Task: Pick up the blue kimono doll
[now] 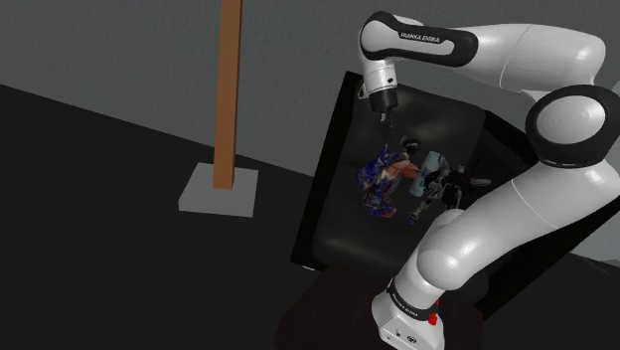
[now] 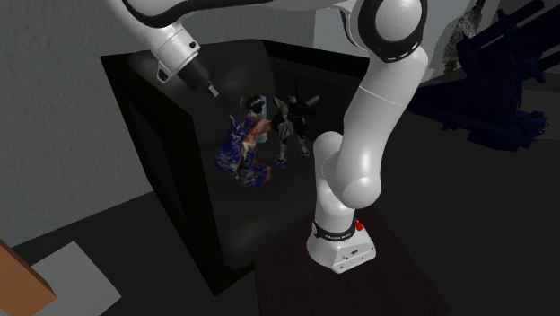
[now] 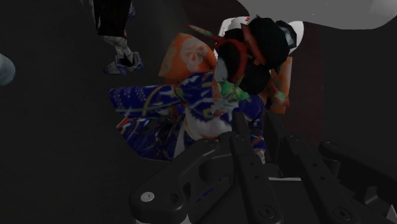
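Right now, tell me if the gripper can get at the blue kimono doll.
Probably yes: the gripper hangs open just above the doll with nothing between them. The dark robot figure stands beside the doll, not over it.

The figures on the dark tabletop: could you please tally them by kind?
Blue kimono doll: 1
Black-and-white robot figure: 1
Total: 2

Doll (image 3: 197, 105) hem behind hand (image 3: 259, 137); dark figure (image 3: 116, 28) cropped.
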You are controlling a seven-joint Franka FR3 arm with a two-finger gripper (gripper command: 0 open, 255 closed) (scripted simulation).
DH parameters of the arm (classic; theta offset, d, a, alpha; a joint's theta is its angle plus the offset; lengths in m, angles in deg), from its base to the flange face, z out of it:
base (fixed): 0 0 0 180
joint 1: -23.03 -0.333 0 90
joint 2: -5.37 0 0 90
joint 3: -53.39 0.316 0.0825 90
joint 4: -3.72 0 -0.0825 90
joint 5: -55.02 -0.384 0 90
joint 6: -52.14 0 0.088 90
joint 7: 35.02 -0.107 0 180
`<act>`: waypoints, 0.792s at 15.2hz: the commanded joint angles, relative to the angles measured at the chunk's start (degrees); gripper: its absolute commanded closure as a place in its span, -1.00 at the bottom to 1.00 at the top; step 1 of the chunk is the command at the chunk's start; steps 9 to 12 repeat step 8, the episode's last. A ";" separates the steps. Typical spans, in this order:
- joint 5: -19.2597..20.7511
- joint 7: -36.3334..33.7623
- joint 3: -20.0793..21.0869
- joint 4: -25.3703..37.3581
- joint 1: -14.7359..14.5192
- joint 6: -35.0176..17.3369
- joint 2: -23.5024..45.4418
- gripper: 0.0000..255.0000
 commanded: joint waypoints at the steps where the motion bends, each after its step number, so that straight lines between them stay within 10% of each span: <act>1: -0.05 0.14 0.11 2.04 -0.06 1.68 0.35 1.00; 12: -0.01 0.67 0.27 6.91 -0.17 5.62 1.28 1.00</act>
